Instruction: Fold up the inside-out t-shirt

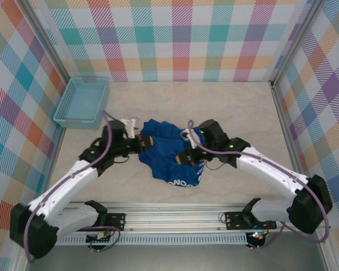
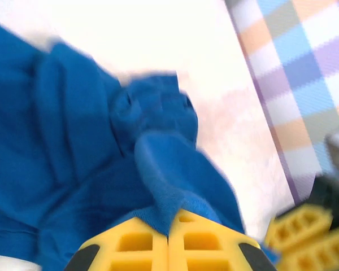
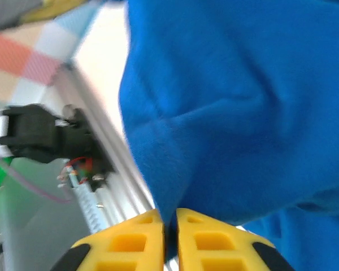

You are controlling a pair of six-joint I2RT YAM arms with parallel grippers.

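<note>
1. One inside-out t-shirt (image 1: pixel 168 155), royal blue, in a single bunched heap.
2. One light blue mesh basket (image 1: pixel 82 101).
3. Two white arms: one left arm (image 1: pixel 73 180) and one right arm (image 1: pixel 271 169).
4. Two tools, one per arm: the left tool (image 1: pixel 138 142) and the right tool (image 1: pixel 187 150). Each has two yellow fingers (image 2: pixel 135 243).
5. One pale bench (image 1: pixel 226 101).
6. Three plaid walls (image 1: pixel 181 39) around the bench.
</note>
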